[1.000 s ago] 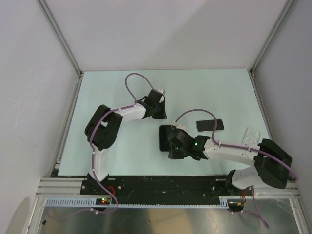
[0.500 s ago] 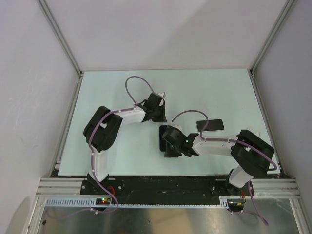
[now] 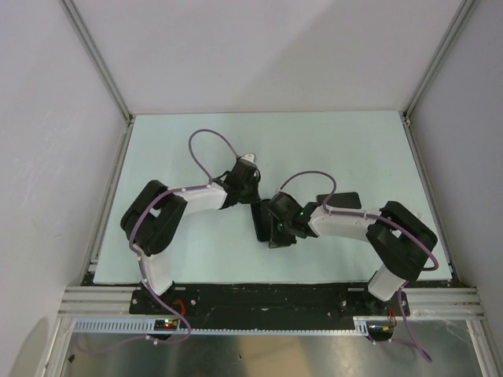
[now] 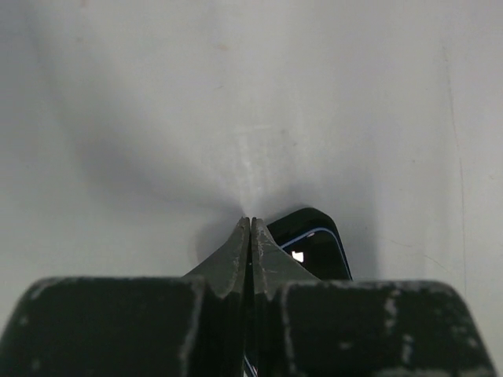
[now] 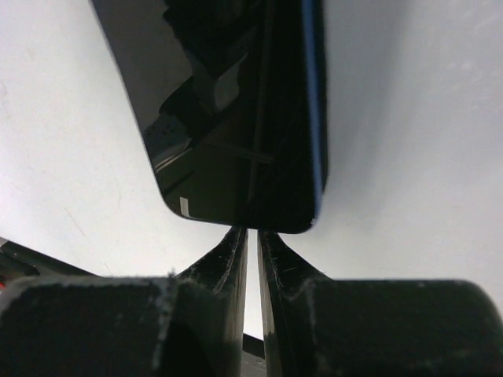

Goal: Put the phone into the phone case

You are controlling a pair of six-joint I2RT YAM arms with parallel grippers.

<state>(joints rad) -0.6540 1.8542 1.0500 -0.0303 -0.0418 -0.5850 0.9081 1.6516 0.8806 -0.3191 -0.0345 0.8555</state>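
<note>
phone (image 3: 262, 224) lies flat on the counter (image 3: 330, 149), near its middle and between the two arms. from above, the right wrist covers much of it, and only a dark strip shows. in the left wrist view just one rounded corner (image 4: 310, 239) peeks out beside the fingers. the right wrist view cuts off its far end and shows a glossy black face with a blue rim (image 5: 228, 110). a dark flat thing (image 3: 346, 199) lies behind the right forearm, partly hidden by it; i cannot tell whether it is the case. the left gripper (image 3: 250, 196) reaches low to the phone's far corner, jaws clenched tip to tip on nothing. the right gripper (image 3: 277, 228) is folded inward to the phone's near short edge, jaws clenched to a thin slit, grasping nothing.
</note>
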